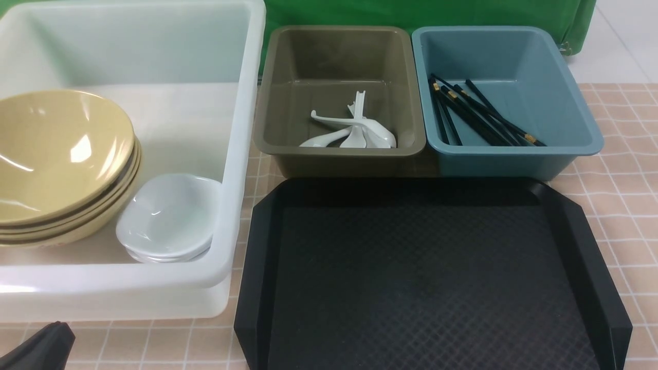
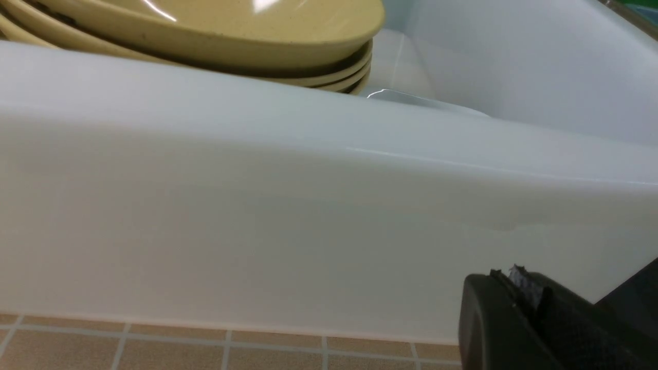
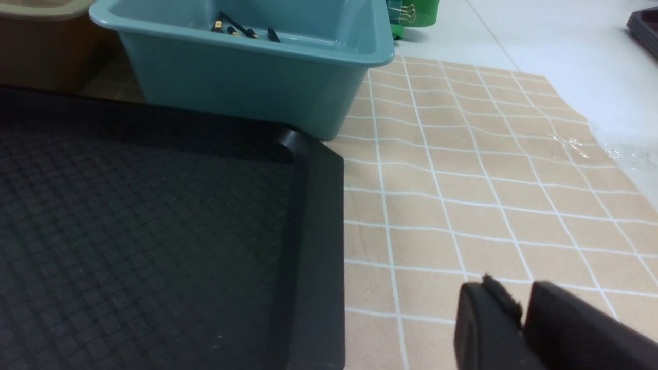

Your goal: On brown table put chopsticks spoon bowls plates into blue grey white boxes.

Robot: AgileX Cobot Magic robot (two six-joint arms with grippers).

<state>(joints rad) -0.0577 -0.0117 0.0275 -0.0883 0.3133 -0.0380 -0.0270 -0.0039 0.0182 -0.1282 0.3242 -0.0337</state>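
Note:
A stack of olive-yellow bowls (image 1: 56, 154) (image 2: 231, 31) and stacked white plates (image 1: 169, 216) lie in the white box (image 1: 241, 154) (image 2: 257, 180). White spoons (image 1: 354, 131) are piled in the grey box (image 1: 339, 51). Black chopsticks (image 1: 478, 115) (image 3: 236, 28) lie in the blue box (image 1: 514, 159) (image 3: 231, 82). My left gripper (image 2: 519, 280) (image 1: 43, 344) is shut and empty, low over the brown table (image 1: 617, 169) just outside the white box's near wall. Right of the tray, above the table (image 3: 462, 180), my right gripper (image 3: 524, 295) has its tips slightly apart, holding nothing.
An empty black diamond-textured tray (image 1: 421, 267) (image 3: 128, 216) fills the near middle, in front of the grey and blue boxes. Green cloth (image 1: 411, 13) hangs behind the boxes. The table cover ends at white floor (image 3: 565, 51) on the far right.

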